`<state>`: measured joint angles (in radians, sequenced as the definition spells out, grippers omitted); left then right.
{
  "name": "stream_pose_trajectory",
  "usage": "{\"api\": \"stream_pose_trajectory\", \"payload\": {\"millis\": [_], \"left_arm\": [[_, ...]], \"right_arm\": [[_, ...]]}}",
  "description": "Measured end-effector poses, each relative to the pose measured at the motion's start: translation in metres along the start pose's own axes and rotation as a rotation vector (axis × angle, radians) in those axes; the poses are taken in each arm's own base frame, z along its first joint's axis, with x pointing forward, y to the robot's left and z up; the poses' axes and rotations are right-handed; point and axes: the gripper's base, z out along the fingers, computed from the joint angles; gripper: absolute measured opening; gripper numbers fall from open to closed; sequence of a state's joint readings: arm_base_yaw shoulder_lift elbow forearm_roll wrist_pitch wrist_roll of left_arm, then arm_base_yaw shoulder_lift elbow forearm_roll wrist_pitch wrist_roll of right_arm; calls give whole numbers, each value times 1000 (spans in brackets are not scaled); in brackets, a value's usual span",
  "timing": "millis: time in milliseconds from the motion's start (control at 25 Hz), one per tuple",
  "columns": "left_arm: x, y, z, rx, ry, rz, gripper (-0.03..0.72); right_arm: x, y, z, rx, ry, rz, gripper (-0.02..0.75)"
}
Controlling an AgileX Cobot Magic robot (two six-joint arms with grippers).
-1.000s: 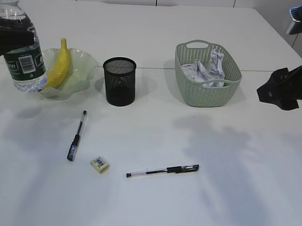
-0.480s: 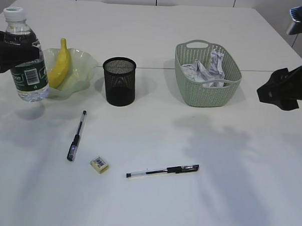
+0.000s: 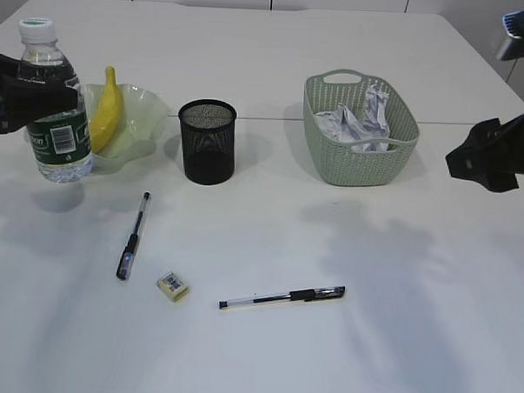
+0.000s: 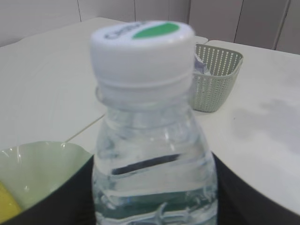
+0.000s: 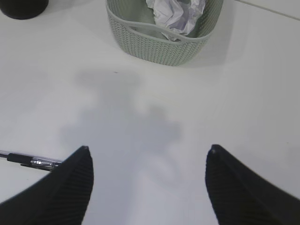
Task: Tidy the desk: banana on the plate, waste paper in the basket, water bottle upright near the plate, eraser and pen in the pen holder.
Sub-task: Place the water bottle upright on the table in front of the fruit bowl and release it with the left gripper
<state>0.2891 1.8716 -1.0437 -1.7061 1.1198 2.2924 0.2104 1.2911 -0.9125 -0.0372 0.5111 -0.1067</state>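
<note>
The left gripper point(image 3: 27, 95) grasps the water bottle point(image 3: 55, 109) around its upper body, the jaws clenched on either side. The bottle is upright just in front of the plate point(image 3: 130, 138), and its base hangs clear above the white tabletop point(image 3: 325, 356). In the left wrist view the bottle's white cap point(image 4: 143, 54) fills the middle of the frame, blurred, and the bottle's lower half is cut off by the bottom edge; only the dark inner faces of the jaws show at the lower corners.

A banana point(image 3: 106, 111) lies in the pale green plate, partly hidden behind the bottle. The black mesh pen holder point(image 3: 207, 142) stands to the right of the plate; what it contains cannot be made out. The green woven basket point(image 3: 359, 157) holds crumpled waste paper point(image 3: 356, 122).

Two pens lie on the tabletop: one point(image 3: 132, 236) near the pen holder, another point(image 3: 282, 297) farther forward, with a yellow eraser point(image 3: 174, 286) between them.

The right gripper point(image 5: 147, 187) hangs above the tabletop with its jaws spread and nothing between them; in the exterior view it is partly cut off at the right edge.
</note>
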Motion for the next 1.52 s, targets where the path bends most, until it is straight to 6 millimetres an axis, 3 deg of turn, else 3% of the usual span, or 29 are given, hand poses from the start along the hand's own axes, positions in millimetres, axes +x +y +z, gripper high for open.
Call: {"api": "stream_pose_trajectory", "payload": {"millis": [520, 1160, 1520], "left_arm": [[4, 1, 1, 4, 4, 111, 379], [55, 12, 16, 4, 47, -6, 379], [67, 12, 19, 6, 61, -39, 379]], "right_arm": [[0, 0, 0, 4, -3, -7, 553], [0, -1, 0, 13, -3, -21, 553], [0, -1, 0, 16, -2, -26, 553]]}}
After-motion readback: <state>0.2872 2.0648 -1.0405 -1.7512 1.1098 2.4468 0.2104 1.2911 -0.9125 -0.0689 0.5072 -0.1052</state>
